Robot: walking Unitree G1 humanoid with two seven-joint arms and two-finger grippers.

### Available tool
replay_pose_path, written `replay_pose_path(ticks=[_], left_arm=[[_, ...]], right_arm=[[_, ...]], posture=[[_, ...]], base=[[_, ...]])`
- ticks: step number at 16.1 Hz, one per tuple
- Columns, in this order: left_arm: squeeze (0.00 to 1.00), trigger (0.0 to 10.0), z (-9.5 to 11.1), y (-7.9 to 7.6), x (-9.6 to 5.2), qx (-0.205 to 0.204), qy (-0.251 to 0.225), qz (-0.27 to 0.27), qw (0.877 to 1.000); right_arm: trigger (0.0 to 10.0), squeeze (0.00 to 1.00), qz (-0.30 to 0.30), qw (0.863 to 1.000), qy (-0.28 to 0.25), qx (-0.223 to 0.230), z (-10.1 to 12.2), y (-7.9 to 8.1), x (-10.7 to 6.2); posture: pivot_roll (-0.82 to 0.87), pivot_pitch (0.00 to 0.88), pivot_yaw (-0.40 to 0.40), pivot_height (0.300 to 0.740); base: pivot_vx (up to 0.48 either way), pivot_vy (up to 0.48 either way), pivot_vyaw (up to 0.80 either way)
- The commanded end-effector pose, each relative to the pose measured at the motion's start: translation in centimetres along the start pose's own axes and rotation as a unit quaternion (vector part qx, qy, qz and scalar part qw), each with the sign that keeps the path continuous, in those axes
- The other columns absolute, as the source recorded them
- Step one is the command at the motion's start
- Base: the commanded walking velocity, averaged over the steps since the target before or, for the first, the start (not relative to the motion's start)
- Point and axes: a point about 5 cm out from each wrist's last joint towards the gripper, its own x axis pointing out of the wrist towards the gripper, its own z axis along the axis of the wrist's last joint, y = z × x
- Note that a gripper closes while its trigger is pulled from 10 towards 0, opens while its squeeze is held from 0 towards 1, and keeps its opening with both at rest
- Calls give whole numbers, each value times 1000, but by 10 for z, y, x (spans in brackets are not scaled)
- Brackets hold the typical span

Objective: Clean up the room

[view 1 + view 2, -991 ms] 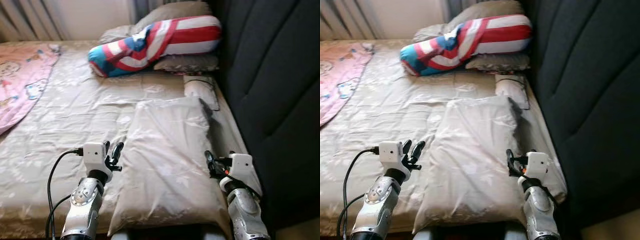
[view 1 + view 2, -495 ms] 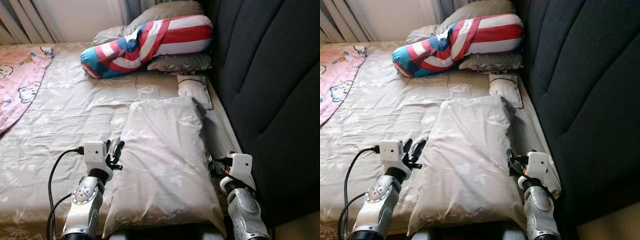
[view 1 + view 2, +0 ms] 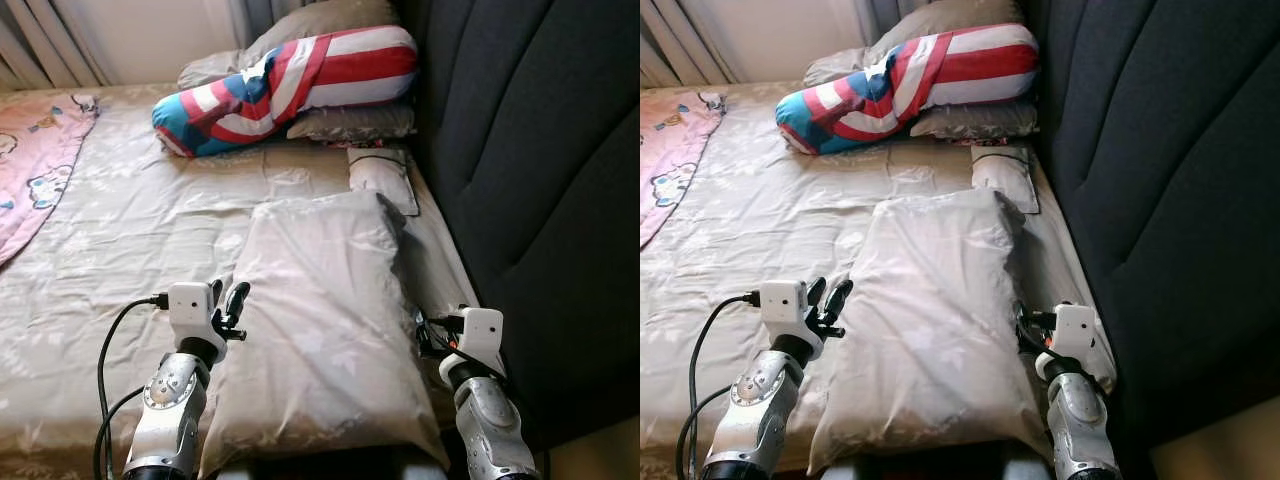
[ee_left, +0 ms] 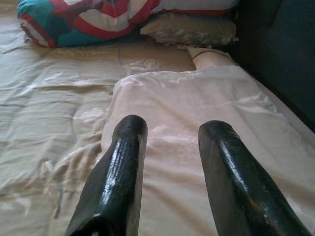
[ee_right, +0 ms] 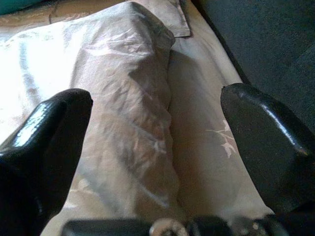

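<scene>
A large beige pillow [image 3: 325, 320] lies lengthwise on the bed's near right part. My left gripper [image 3: 228, 300] hovers at its left edge, open, with nothing between the fingers [image 4: 120, 172]. The pillow [image 4: 197, 98] stretches ahead of them in the left wrist view. At the pillow's right edge, my right gripper [image 3: 425, 335] is spread wide open and low, close to the headboard. Its fingers [image 5: 54, 123] straddle the pillow's right side [image 5: 108, 73] and the sheet beside it.
A red, white and blue bolster [image 3: 290, 85] rests on grey pillows [image 3: 350, 122] at the far end. A small beige cushion [image 3: 382, 175] lies beyond the large pillow. A pink blanket [image 3: 35, 170] covers the far left. The dark padded headboard [image 3: 540, 180] walls the right side.
The head view has shifted a little, so the bed slides leftward in the picture. Both grippers stay at the pillow's two sides, still open.
</scene>
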Motion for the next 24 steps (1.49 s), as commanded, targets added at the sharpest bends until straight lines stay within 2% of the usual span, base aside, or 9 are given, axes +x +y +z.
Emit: replay_pose_path(ticks=[1,5,8,14,15,16,18,21,24], left_arm=[[0,10000,-2,2,0,-7,8,-1,1000],[0,10000,-1,1,1,-7,7,-5,1000],[0,10000,-1,0,0,-6,5,-11,1000],[0,10000,1,3,1,1,7,-16,1000],[0,10000,1,3,2,2,6,-16,1000],[0,10000,3,2,3,2,4,-17,1000],[0,10000,4,3,5,1,5,-21,1000],[0,10000,10,6,5,5,1,-22,1000],[0,10000,11,11,1,10,4,-23,1000]], right_arm=[[10000,0,-1,1000,8,2,-2,-1,0],[10000,0,-5,1000,11,3,-4,-3,-3],[10000,0,9,1000,19,5,-8,2,-4],[10000,0,16,997,78,-8,-22,5,0],[10000,106,11,995,95,-10,-25,4,1],[10000,1000,-1,994,111,3,-28,3,4],[10000,1000,-15,984,178,-4,-36,3,11],[10000,1000,-32,983,180,20,-28,1,20],[10000,1000,-26,985,164,45,-16,-2,29]], posture=[[-62,125,15,655],[-66,116,20,655],[-63,110,17,655],[-60,131,13,655],[-58,134,13,655],[-51,140,15,655],[-41,158,21,655],[-9,174,36,655],[1,180,58,655]], base=[[300,0,0],[314,0,0],[90,0,0],[0,0,0],[0,0,0],[0,0,0],[0,0,0],[0,0,0],[0,0,0]])
